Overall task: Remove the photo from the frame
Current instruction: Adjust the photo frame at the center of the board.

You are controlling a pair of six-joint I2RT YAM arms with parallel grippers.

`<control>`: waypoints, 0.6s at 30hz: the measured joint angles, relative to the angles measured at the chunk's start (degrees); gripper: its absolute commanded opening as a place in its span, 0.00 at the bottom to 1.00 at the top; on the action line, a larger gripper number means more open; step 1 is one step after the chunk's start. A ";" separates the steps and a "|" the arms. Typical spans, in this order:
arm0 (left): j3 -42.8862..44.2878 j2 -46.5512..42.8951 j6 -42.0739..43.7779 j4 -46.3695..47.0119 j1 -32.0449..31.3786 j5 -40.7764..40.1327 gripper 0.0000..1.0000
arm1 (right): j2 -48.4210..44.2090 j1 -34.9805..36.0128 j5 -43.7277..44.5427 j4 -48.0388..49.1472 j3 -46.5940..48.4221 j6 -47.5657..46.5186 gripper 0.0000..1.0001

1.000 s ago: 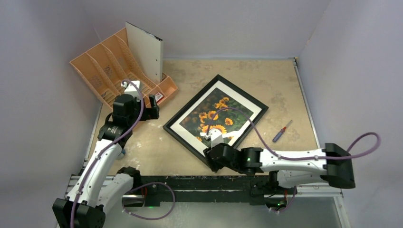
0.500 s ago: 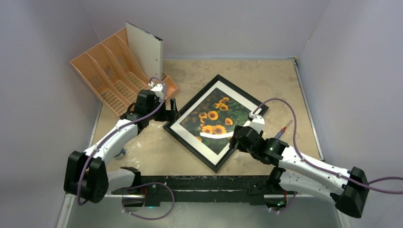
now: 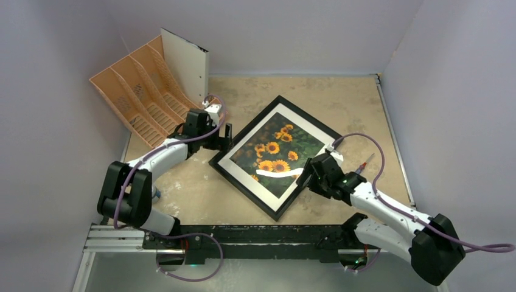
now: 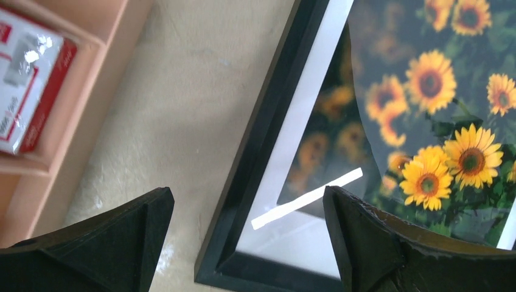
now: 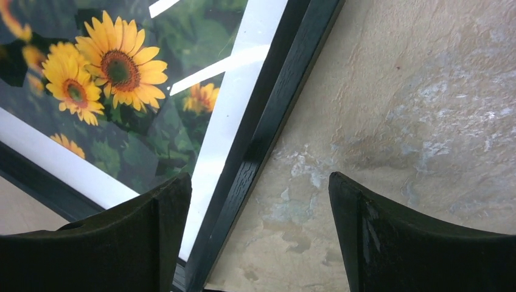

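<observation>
Top external view: the left gripper (image 3: pixel 220 135) has come from the orange organiser (image 3: pixel 131 91) to the left corner of the frame (image 3: pixel 275 213), jaws wide. The right gripper (image 3: pixel 304 176), now spread wider, has shifted to the frame's right edge. The photo (image 3: pixel 274 149) is still in the frame.
Left wrist view: fingers wide above that corner.
Right wrist view: fingers straddle the black edge, holding nothing.

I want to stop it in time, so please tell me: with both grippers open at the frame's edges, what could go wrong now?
The right gripper straddles the rim of the frame, not the photo; closing may clamp or shove the frame. The screwdriver lies close beside that arm and might get swept. The left gripper risks the same.
</observation>
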 measured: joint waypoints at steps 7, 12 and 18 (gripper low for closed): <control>3.69 6.14 2.71 1.40 0.00 0.90 0.99 | 2.23 -3.10 -2.84 4.35 -0.92 -0.35 0.88; 3.67 9.97 2.69 1.18 0.00 2.40 0.98 | 4.63 -5.20 -3.67 7.78 -1.84 -0.24 0.88; 1.97 10.40 2.05 2.97 0.00 4.66 0.97 | 6.25 -7.04 -5.05 12.13 -2.73 0.04 0.88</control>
